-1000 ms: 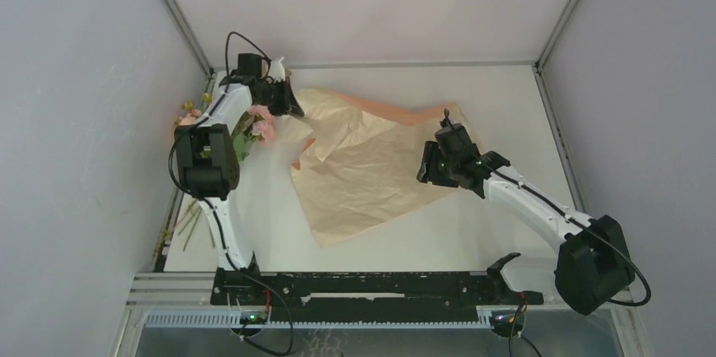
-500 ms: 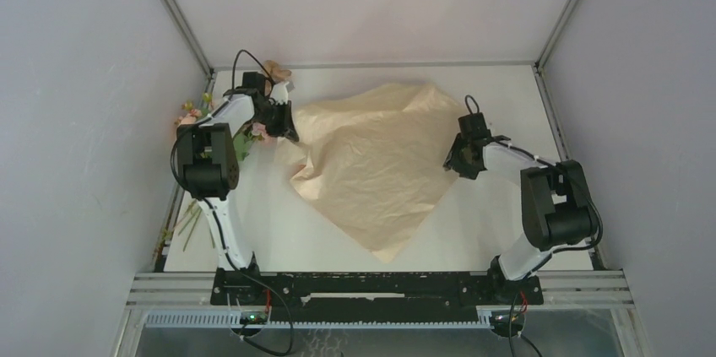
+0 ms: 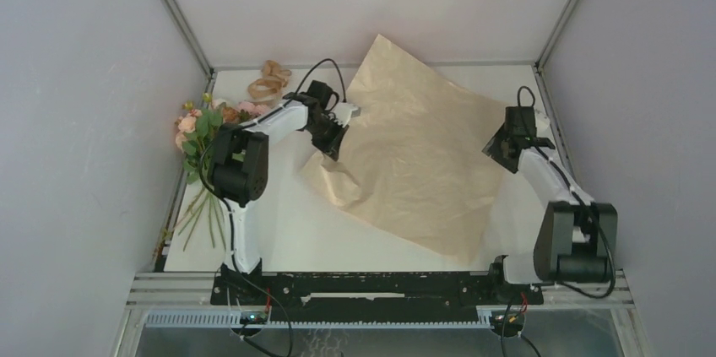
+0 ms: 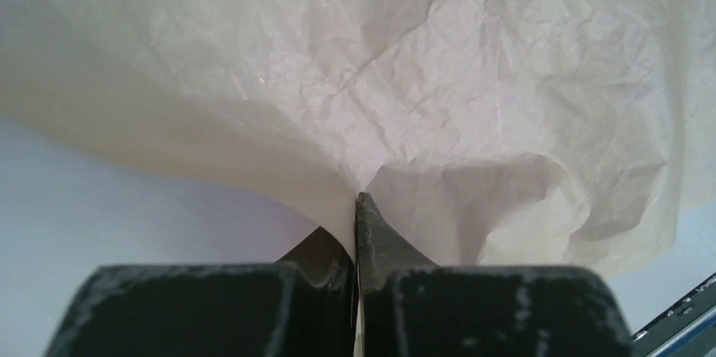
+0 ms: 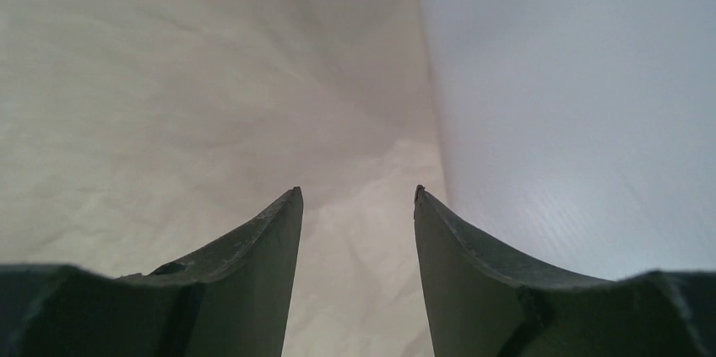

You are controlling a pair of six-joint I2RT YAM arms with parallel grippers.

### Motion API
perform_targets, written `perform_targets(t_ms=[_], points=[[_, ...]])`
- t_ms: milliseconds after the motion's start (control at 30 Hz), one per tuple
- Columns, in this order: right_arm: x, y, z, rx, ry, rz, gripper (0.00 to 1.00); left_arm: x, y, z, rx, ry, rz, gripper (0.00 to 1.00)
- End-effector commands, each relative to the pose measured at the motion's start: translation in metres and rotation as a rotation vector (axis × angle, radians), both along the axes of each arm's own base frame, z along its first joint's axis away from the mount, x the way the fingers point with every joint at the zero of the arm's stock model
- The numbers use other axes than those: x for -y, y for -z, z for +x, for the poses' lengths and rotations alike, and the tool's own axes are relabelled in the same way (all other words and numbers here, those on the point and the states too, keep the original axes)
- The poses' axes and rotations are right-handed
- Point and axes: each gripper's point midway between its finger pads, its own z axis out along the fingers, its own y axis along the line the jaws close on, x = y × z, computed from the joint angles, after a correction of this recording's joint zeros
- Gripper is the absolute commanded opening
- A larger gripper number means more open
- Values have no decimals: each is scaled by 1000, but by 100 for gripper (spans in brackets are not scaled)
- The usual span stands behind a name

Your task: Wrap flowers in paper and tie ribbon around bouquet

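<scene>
Where the paper (image 3: 422,146) spreads across mid-frame, pinches its left edge tight in the left gripper (image 3: 331,139), holds the right gripper (image 3: 504,148) parted over its right edge; flowers (image 3: 203,125) at left edge, ribbon (image 3: 268,83) upper left.

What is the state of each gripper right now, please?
Left gripper: closed, pinching a fold of the paper.
Right gripper: open, holding nothing, poised over the paper's edge.
</scene>
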Motion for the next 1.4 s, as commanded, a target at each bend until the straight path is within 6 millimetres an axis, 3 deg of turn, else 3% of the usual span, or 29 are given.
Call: perform_targets(t_ms=[0,233,300,333,367,433,533,633,700,800,867,933,967,1067,1267,1367], points=[[14,-44,-8,134,44,-55,61,5,-22,38,139,61,52,6],[-8,-64,-9,211,-29,13,61,-27,-28,64,196,10,149,9],[-16,-69,-7,230,-57,12,61,-37,-33,68,207,-17,157,25],[-20,-71,-6,240,-70,15,61,-39,-36,69,212,-21,159,42],[-22,-74,-5,253,-77,18,61,-41,-43,68,217,-23,159,65],[-38,-81,-5,278,-129,26,61,-47,-60,63,225,-25,161,82],[-55,-94,-9,315,-203,16,61,-72,-102,50,274,-77,140,86],[-73,-103,-16,338,-278,-2,61,-128,-130,24,313,-153,190,90],[-87,-106,-20,347,-331,-1,61,-174,-130,-1,291,-222,244,91],[-104,-108,-23,356,-383,7,61,-250,-108,-48,208,-339,383,84],[-118,-109,-23,369,-414,18,61,-288,-88,-82,140,-377,474,71],[-129,-110,-21,382,-436,29,61,-311,-72,-105,101,-419,496,55],[-134,-109,-20,384,-446,36,61,-321,-67,-110,97,-450,499,48],[-148,-106,-17,373,-472,47,61,-341,-60,-111,105,-504,551,43],[-155,-104,-18,310,-493,-18,61,-330,-31,-114,52,-473,490,43],[-153,-105,-19,310,-477,-42,61,-339,-14,-119,19,-486,522,39]])
